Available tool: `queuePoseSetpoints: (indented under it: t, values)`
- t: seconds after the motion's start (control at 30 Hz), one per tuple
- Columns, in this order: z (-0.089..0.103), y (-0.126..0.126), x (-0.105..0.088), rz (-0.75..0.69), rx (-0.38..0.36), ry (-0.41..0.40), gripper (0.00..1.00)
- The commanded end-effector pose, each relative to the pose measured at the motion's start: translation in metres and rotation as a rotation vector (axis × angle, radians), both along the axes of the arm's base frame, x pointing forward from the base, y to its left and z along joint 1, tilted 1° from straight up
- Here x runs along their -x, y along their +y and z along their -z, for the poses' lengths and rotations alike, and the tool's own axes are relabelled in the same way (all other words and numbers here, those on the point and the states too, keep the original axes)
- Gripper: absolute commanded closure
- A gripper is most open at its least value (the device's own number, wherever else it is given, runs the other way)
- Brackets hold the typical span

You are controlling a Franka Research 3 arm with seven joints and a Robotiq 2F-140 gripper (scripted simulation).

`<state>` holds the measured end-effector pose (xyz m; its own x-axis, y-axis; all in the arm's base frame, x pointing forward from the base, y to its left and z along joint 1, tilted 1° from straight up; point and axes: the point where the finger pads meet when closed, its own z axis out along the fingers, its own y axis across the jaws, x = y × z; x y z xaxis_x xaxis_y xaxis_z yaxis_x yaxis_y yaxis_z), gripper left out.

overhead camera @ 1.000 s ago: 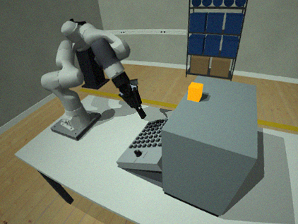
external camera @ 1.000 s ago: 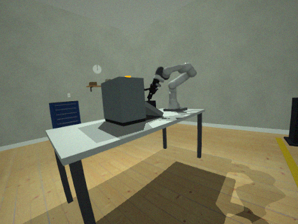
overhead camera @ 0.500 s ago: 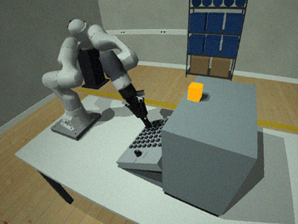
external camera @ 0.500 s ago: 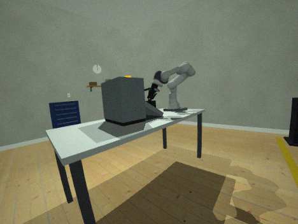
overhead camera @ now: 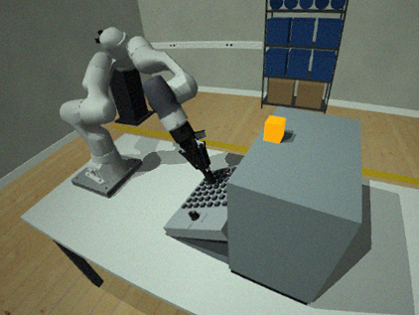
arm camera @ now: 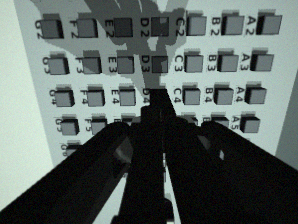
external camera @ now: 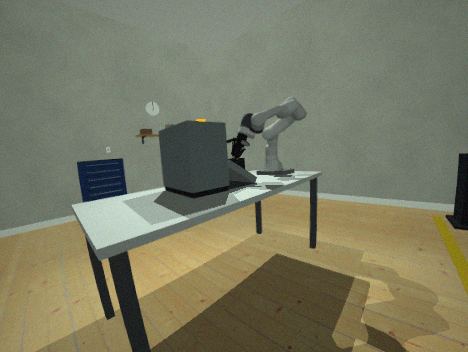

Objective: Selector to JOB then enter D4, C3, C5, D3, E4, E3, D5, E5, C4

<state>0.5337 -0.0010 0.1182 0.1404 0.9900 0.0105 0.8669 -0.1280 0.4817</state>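
The sloped keypad (overhead camera: 206,208) sits at the front left of the grey machine (overhead camera: 298,194), with its dark selector knob (overhead camera: 193,216) near the lower edge. My gripper (overhead camera: 210,177) is shut with nothing in it, and its tip is down on the upper rows of keys. In the wrist view the closed fingertips (arm camera: 157,95) cover the D4 key, just below D3 (arm camera: 160,64) and between E4 (arm camera: 127,96) and C4 (arm camera: 191,95). No key looks lit. The selector is hidden in the wrist view. I cannot tell whether the key is pressed down.
An orange cube (overhead camera: 274,128) stands on top of the machine. The robot base (overhead camera: 106,175) is bolted at the table's far left. A shelf with blue boxes (overhead camera: 306,44) stands against the back wall. The exterior view shows the machine (external camera: 195,156) hiding the keypad.
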Motion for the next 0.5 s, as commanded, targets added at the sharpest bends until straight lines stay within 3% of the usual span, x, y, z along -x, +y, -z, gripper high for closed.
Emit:
queuePoseSetpoints:
  t: [0.0, 0.47]
  values:
    - [0.0028, -0.0008, -0.0043, -0.019, 0.011, -0.007, 0.9]
    - [0.0056, -0.001, -0.006, -0.019, 0.01, -0.007, 0.9]
